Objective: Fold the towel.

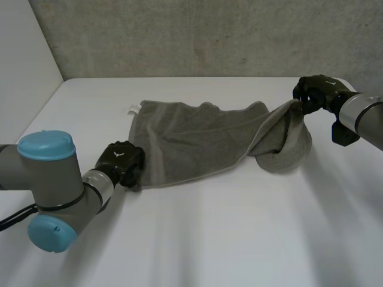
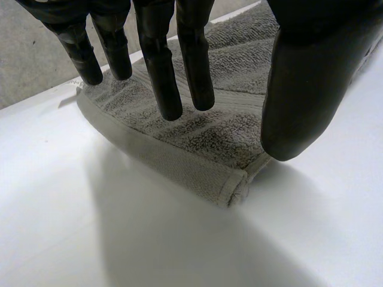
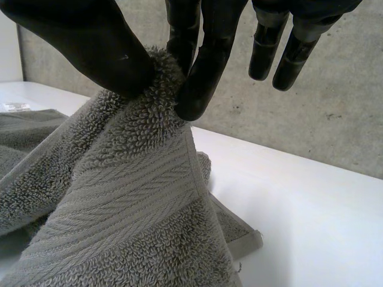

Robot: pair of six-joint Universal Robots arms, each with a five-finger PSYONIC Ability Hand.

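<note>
Folding looks barely begun: the right hand pinches 1 raised corner of the towel, while the left hand hovers straight-fingered over another corner.

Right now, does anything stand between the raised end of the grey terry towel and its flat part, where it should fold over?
Nothing visible does. The right hand pinches one end of the grey terry towel; its flat part is bare, the left hand at the near corner.

right hand | fingers pinch towel | pinched part raised above table
</note>
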